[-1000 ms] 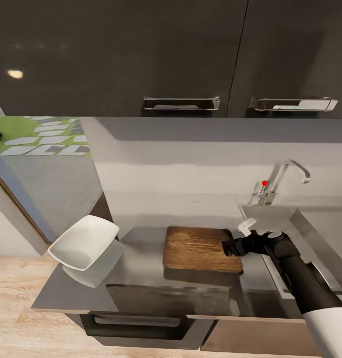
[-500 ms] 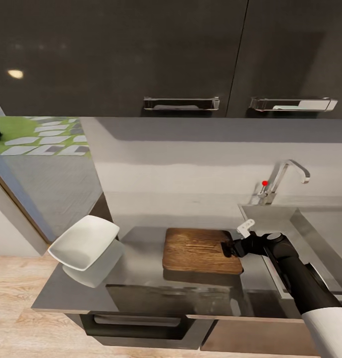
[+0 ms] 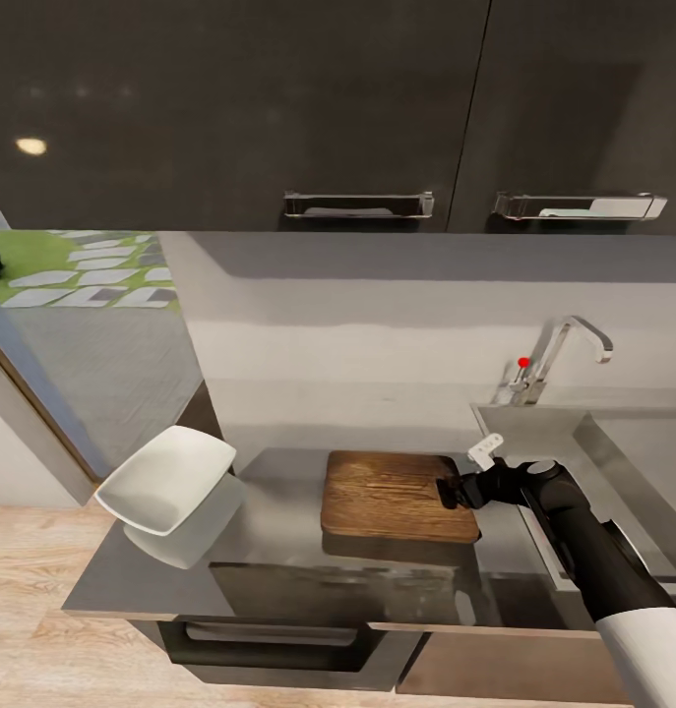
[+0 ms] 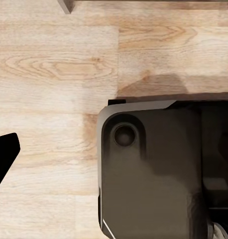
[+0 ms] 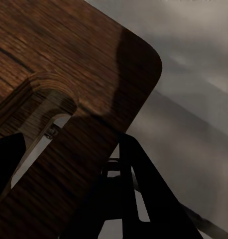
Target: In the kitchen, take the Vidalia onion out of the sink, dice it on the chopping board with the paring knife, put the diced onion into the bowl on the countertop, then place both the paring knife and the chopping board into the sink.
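The chopping board [image 3: 399, 496] is a brown wooden rectangle with clear grain running along its length and rounded corners, held a little above the grey glossy worktop [image 3: 269, 575] just left of the sink [image 3: 613, 462]. The right tool [image 3: 452, 489] is at the board's right short edge, where the slot handle is cut. The white rounded-square bowl [image 3: 167, 478] stands well apart at the worktop's left end, mirrored in the shiny surface, and the chrome tap [image 3: 559, 356] with its red knob rises behind the sink. The right wrist view adds what the head view cannot resolve: the board [image 5: 69, 99] seen close, its slot handle [image 5: 42, 144] with light showing through, one dark finger [image 5: 7, 154] on one side of the handle strip and the other [image 5: 139, 184] on the far side, so the right tool [image 5: 69, 174] is clenched across that end of the board. The left wrist view shows pale wood floor [image 4: 54, 64], the robot's dark base [image 4: 154, 169] and one black fingertip [image 4: 4, 154] of the left tool; whether it is released or clenched I cannot tell. Against the picture a second ago the board's right end and the right tool sit slightly lower; from half a second ago nothing visibly differs.
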`<state>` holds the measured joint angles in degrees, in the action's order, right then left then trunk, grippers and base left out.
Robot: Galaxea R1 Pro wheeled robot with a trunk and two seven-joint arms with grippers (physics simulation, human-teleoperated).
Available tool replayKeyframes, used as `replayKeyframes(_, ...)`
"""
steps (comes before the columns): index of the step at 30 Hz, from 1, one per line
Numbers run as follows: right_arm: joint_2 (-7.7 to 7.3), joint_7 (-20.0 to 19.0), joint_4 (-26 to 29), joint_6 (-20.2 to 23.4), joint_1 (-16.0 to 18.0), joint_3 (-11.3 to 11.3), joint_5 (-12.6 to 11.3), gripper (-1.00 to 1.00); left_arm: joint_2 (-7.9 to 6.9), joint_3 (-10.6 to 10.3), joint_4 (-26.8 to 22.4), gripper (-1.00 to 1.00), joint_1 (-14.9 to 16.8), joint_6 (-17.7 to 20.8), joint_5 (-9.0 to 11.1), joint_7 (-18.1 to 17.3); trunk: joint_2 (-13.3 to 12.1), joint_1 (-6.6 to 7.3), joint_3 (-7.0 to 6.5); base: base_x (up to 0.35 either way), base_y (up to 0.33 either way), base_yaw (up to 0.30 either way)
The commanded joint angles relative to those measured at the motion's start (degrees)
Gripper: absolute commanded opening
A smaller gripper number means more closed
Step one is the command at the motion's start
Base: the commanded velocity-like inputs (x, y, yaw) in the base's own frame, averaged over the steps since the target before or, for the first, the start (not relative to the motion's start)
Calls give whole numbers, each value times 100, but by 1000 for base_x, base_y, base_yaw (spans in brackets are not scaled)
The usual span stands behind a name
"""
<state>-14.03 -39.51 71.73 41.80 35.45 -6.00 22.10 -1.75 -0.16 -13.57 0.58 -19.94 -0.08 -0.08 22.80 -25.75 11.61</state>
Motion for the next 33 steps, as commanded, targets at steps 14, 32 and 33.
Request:
replayKeyframes(14,-8,-56,20,11,6,-6,57,100,-1,-2,3,100,4,-19,-1,-1,11,-3,11,0,0,0)
replayKeyframes(32,-5,-12,1401,508,6,529,83,100,-1,-2,5,100,4,-18,11,-1,11,-3,11,-75,0,0)
replayKeyframes(33,-6,-12,1402,508,6,536,83,100,-1,-2,7,100,4,-18,12,-1,11,-3,11,-209,0,0)
